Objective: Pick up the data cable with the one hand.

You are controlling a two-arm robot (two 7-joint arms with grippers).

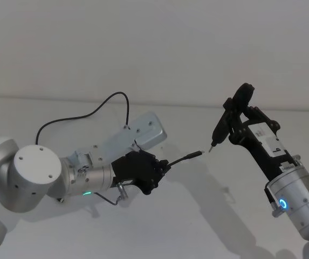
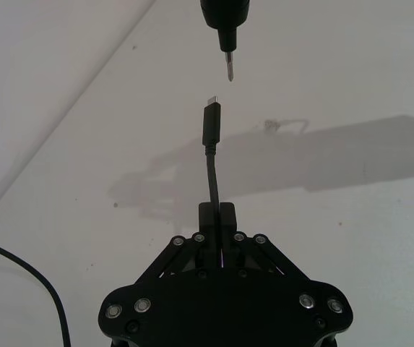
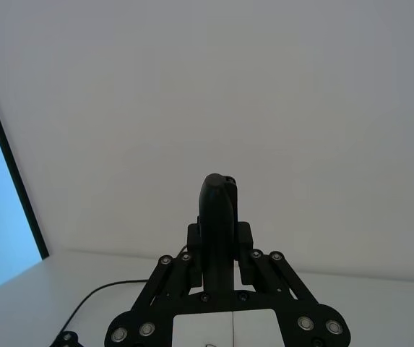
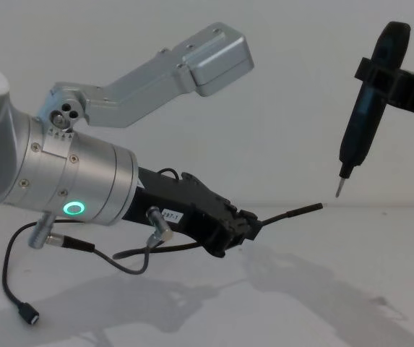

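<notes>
Black data cable: thin cord, held off the desk near its plug end. Slim cylindrical plug projects forward past the fingers of the left gripper, small metal tip foremost. Remainder of cable trails back behind the arm; a loop shows in the head view, and a small flat connector hangs at the far end in the chest view.

Left gripper: black, two-fingered, mounted on a fat silver cylinder with a green ring light. Fingers clamped together on the cord just behind the plug. Raised above the desk, reaching forward and toward the centre.

Right gripper: raised at the right, fingers clamped on a black pen-like tool with a pointed metal tip. Tip points down and sits just beyond the plug's end, apart from it.

Step in hand, as judged: pick-up appears accomplished; cable grasped and lifted by one gripper.

Next move, as judged: keep the grip firm, hold the plug steady and keep it from striking the tool tip.
</notes>
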